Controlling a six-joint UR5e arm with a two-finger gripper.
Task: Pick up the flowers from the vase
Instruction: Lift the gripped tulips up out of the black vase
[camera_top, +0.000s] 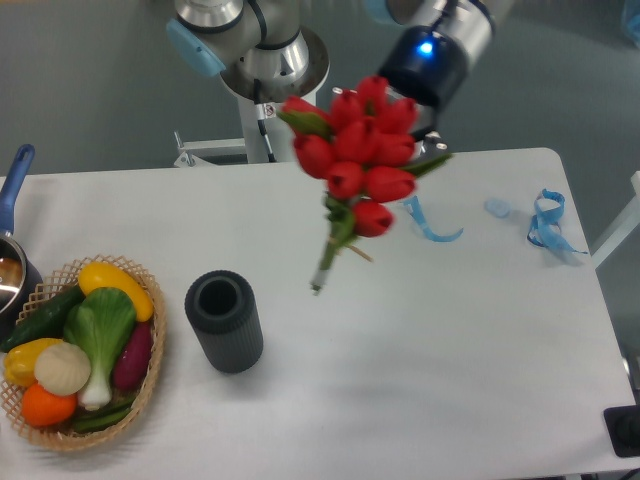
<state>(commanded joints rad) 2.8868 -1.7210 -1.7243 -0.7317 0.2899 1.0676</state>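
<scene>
The flowers (358, 150) hung in the air above the middle of the tabletop (420, 340), their bound stems pointing down and slightly left with the stem tip clear of everything below, so the bunch was out of the vase (224, 321), which stood open-mouthed and upright towards the front left of the tabletop. The gripper (425, 130) sat behind and to the right of the red buds, and its jaws appeared clamped on the flowers just under the heads, though the buds hid the fingertips; gripping there, high on the stems, would keep the bunch hanging roughly plumb and let it lift straight out of the narrow mouth. By my judgement the pick was essentially done, with only a carry left. Nothing stood directly beneath the stems. A wicker basket of vegetables (80, 350) lay at the front left corner, just beside the vase, a pot with a blue handle (15, 175) showed at the left edge, and blue ribbon scraps (430, 222) lay near the back right corner, well apart from the vase
</scene>
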